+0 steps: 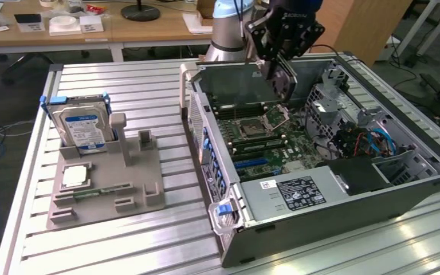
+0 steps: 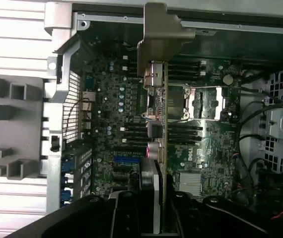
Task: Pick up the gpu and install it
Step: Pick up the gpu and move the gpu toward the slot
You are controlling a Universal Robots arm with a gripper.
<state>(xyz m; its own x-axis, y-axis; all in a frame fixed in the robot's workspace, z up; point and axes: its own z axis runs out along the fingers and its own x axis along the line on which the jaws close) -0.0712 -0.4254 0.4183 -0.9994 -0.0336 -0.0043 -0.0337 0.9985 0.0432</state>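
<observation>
My gripper hangs over the open computer case and is shut on the gpu. The card hangs on edge, its dark face showing, above the motherboard near the processor socket. In the wrist view the gpu runs edge-on away from my gripper, with its grey metal end farthest from the black fingers, near the case's rear wall. The card is still clear of the motherboard and the blue slot.
A grey fixture on the slatted table holds a silver hard drive, a processor and a green memory stick. Inside the case are a power supply, cables and drive cages.
</observation>
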